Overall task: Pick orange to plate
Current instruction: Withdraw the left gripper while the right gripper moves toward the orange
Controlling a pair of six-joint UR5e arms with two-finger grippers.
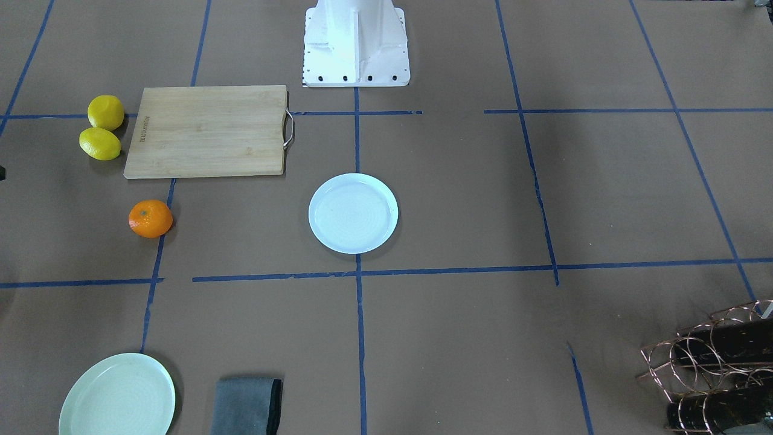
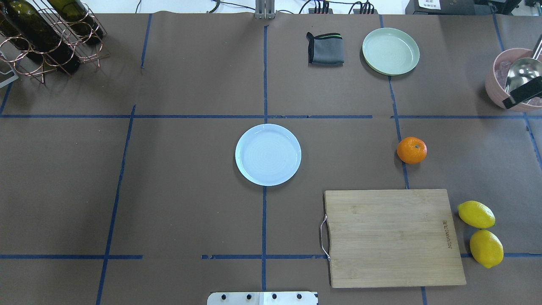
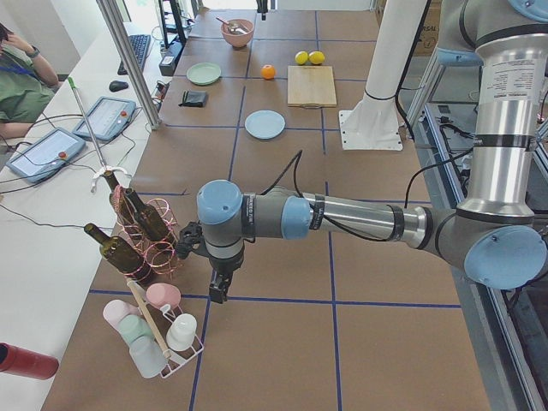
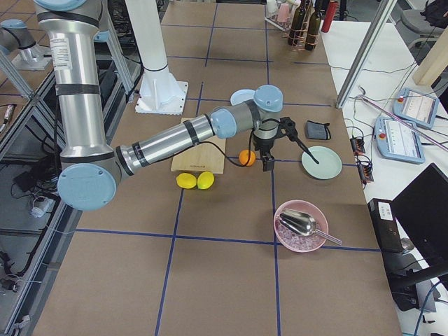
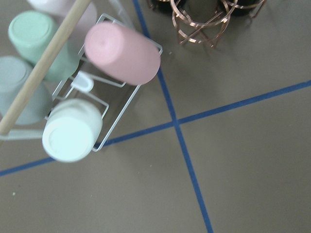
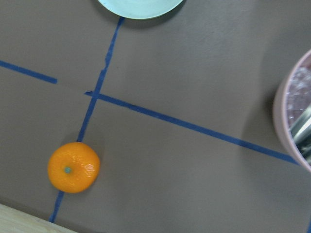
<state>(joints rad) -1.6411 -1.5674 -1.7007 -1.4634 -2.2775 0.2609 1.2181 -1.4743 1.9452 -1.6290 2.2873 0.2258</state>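
While the orange (image 6: 73, 167) sits lower left in its wrist view, the right gripper (image 4: 267, 165) hovers just beside it — left gripper (image 3: 218, 291) far off — both sets of fingers, can't tell.

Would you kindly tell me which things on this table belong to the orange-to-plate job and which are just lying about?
Belongs to the job:
small round bright orange fruit
round pale blue-white glossy plate

Just lying about:
two yellow lemons
bamboo cutting board
larger mint-green plate
folded grey cloth
pink bowl with metal scoop
copper wire rack of wine bottles
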